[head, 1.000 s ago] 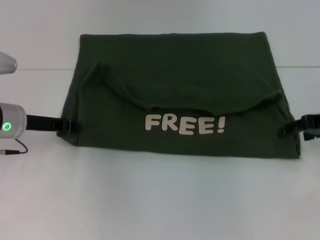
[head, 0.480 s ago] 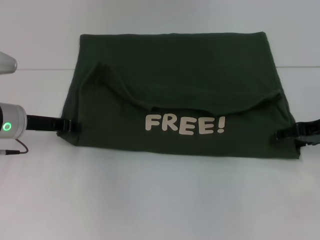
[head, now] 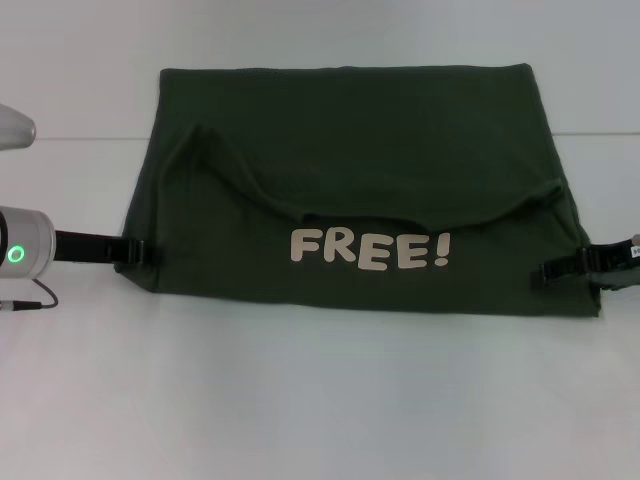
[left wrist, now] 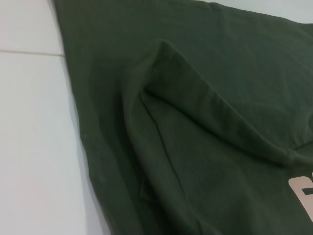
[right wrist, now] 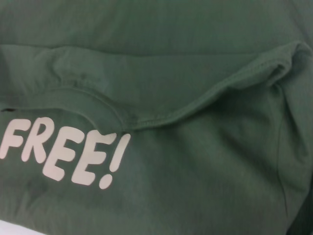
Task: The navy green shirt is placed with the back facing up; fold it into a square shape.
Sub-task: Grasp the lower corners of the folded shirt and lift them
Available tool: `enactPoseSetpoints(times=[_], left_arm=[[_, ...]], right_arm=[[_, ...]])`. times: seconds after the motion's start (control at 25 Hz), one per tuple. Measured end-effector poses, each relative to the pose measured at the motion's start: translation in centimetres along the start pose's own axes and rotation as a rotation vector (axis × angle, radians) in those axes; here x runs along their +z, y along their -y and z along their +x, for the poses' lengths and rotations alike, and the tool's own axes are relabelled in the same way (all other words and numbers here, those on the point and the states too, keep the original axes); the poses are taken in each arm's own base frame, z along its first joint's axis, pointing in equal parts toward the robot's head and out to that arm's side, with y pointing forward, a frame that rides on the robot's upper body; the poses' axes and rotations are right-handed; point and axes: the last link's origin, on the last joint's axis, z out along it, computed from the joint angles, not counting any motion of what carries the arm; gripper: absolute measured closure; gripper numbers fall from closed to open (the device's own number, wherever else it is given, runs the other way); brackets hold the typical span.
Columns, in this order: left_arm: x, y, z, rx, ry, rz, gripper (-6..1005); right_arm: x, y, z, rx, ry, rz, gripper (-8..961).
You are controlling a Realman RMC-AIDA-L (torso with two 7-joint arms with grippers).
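Currently, the navy green shirt (head: 350, 190) lies spread across the middle of the white tabletop (head: 320, 400), partly folded, with a flap carrying the "FREE!" print (head: 370, 249) turned over onto it in the lower centre of the head view.

At the left edge of the frame, the left pincer (head: 138, 251) sits at the shirt's lower left corner, in the same place as a second ago. Whether it is clenched on the fabric cannot be determined.

At the right edge, the right pincer (head: 552, 271) has advanced inward over the lower right corner during the last second. This suggests that both arms are setting up for the next fold.

Whether the right pincer is open likewise cannot be determined. Neither wrist view shows fingers, only fabric, and the right arm is cut off by the frame edge.
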Motion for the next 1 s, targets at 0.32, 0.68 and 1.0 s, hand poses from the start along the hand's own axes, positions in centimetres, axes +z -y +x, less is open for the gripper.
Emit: enactPoseSetpoints(times=[0.32, 0.68, 1.0], left_arm=[[0.03, 0.04, -0.20, -0.004, 0.002, 0.000, 980], [-0.03, 0.13, -0.24, -0.007, -0.001, 0.001, 981], [-0.09, 0.21, -0.29, -0.011, -0.003, 0.002, 981]], right_arm=[[0.06, 0.17, 0.17, -0.004, 0.005, 0.001, 264], [0.09, 0.21, 0.20, -0.005, 0.004, 0.004, 640], [-0.01, 0.16, 0.03, -0.011, 0.008, 0.004, 828]])
